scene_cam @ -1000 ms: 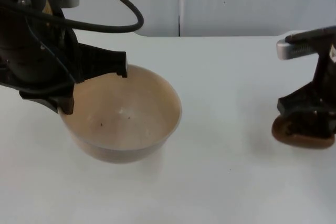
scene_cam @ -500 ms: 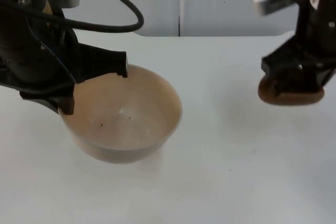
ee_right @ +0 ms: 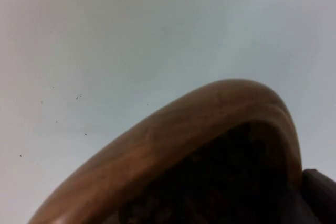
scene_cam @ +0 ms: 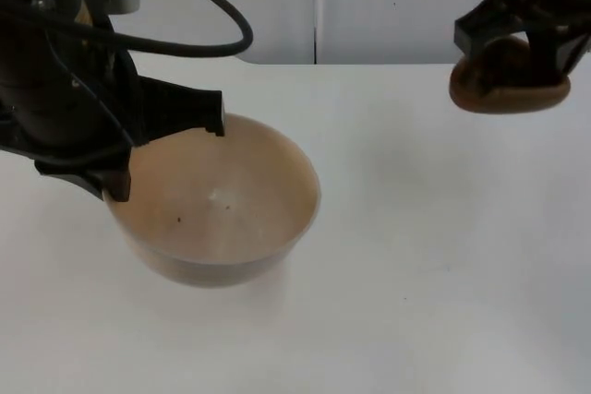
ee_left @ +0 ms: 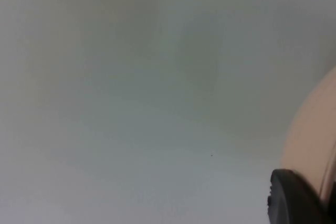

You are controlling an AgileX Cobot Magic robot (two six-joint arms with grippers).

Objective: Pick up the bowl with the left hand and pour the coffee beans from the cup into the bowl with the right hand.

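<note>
Holding item one, tan bowl (scene_cam: 217, 205), left gripper (scene_cam: 166, 149) pinches its rim as receiver. Item two, wooden cup (scene_cam: 509, 88) of beans, clamped in right gripper (scene_cam: 519, 43), raised well right of bowl, ready for pouring.

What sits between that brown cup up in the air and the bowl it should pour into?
Nothing visible. The right gripper holds the brown wooden cup raised at the far right; the left gripper holds the beige bowl by its rim. Between them lies bare white table.
</note>
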